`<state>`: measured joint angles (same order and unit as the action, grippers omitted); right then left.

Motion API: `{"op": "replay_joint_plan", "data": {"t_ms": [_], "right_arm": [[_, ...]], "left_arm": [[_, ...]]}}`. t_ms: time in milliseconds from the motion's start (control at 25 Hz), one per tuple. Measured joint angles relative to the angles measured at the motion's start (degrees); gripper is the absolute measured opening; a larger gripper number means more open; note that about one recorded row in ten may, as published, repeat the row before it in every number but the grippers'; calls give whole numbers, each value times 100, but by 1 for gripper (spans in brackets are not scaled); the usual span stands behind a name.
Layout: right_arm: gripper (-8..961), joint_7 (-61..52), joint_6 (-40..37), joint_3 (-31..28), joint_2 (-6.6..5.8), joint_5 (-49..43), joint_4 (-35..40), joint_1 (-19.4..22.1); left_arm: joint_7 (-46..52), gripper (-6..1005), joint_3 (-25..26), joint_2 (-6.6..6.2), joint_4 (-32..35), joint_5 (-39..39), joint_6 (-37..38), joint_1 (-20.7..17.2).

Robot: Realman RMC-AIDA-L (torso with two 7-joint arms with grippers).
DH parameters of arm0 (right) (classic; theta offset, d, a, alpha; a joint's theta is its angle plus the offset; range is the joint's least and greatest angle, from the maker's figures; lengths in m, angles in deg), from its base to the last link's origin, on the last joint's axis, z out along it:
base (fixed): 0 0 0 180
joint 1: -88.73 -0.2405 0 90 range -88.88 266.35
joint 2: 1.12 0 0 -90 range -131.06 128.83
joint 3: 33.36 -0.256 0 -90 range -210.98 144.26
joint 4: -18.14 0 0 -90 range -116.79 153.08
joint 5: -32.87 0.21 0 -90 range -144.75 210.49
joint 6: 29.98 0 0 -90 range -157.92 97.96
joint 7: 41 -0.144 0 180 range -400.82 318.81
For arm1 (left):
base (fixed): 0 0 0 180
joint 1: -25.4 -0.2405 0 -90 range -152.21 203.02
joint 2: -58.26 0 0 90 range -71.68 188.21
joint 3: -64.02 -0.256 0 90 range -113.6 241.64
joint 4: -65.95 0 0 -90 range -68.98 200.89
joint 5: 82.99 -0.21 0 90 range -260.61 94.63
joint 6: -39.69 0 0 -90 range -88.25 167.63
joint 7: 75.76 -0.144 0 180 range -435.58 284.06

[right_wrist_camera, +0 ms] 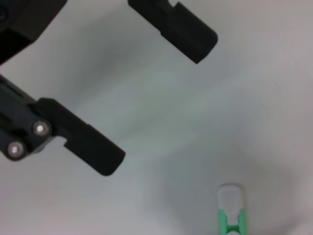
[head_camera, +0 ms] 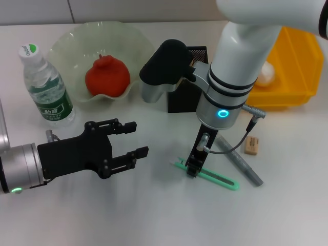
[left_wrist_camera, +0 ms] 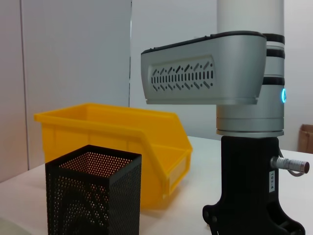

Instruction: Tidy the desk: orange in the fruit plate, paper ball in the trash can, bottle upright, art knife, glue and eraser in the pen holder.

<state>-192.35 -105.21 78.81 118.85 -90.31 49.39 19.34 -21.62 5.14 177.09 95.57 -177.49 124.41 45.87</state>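
My right gripper [head_camera: 192,169] points straight down onto the mint-green art knife [head_camera: 218,179], near its white-tipped end [right_wrist_camera: 231,197], on the desk [head_camera: 154,220]. I cannot tell whether it holds the knife. The grey glue [head_camera: 245,165] lies just right of the knife, with the tan eraser [head_camera: 251,145] beside it. My left gripper [head_camera: 139,138] hovers open and empty left of the knife; its fingers [right_wrist_camera: 93,155] show in the right wrist view. The orange [head_camera: 106,77] sits in the fruit plate [head_camera: 69,46]. The bottle [head_camera: 46,87] stands upright. A white paper ball [head_camera: 266,74] lies in the trash can [head_camera: 292,77].
The black mesh pen holder [head_camera: 197,54] stands behind the right arm [left_wrist_camera: 244,122], partly hidden by it, with the yellow bin [left_wrist_camera: 112,137] just beyond. A grey cable [head_camera: 230,148] loops from the right wrist above the glue.
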Motion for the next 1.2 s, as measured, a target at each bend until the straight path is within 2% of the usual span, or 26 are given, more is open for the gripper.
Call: {"op": "replay_joint_plan", "data": {"t_ms": [200, 960, 1080, 1200], "right_arm": [[227, 0, 0, 7, 0, -1, 27, 5], [182, -9, -146, -48, -36, -107, 363, 279], [182, -153, -293, -203, -51, -457, 734, 446], [182, -289, -601, -792, -41, -1261, 1597, 866]], "left_arm": [[0, 605, 0, 0, 0, 49, 0, 2], [0, 604, 3, 0, 0, 64, 0, -25], [0, 604, 7, -1, 0, 66, 0, -25], [0, 604, 9, -1, 0, 75, 0, -30]]}}
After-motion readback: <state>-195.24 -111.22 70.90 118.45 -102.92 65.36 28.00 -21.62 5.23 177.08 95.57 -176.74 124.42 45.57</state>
